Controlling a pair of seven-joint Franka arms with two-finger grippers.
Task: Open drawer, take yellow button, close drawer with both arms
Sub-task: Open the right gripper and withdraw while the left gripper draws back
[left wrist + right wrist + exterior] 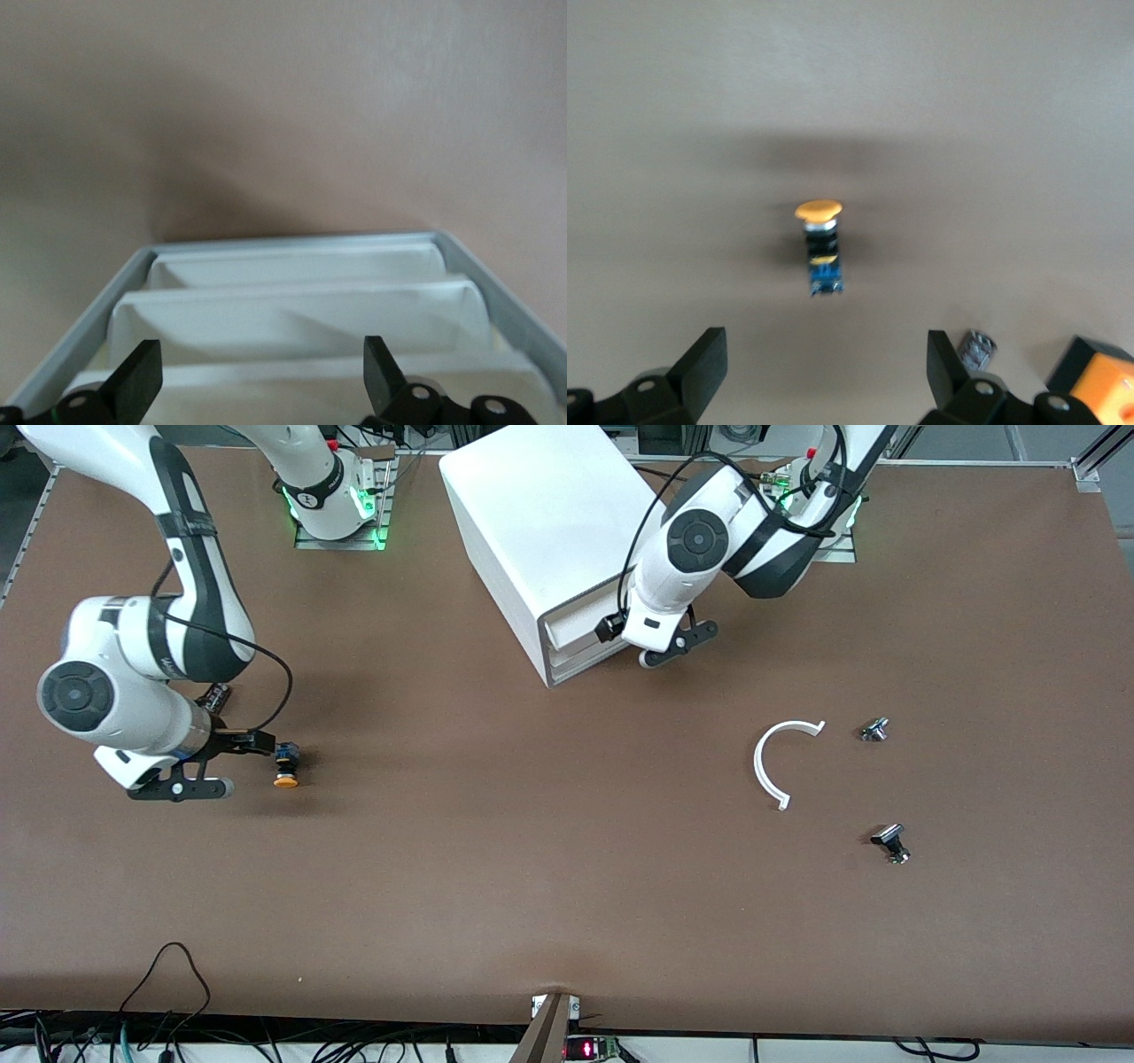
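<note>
- Two arms split the job: the right gripper (232,763) hangs well above the table (496,886) at its own end, jaws spread wide and empty, the button (285,766) lying free on the tabletop just off its fingertips, apparently set down where it is out of the way.
- The left gripper (680,646) sits at the cabinet (532,531) front, its fingers (137,381) parted and gripping nothing, lined up on the drawer (292,376), probably to push it.
- The drawer looks nearly flush; whether it is fully home cannot be told.
</note>
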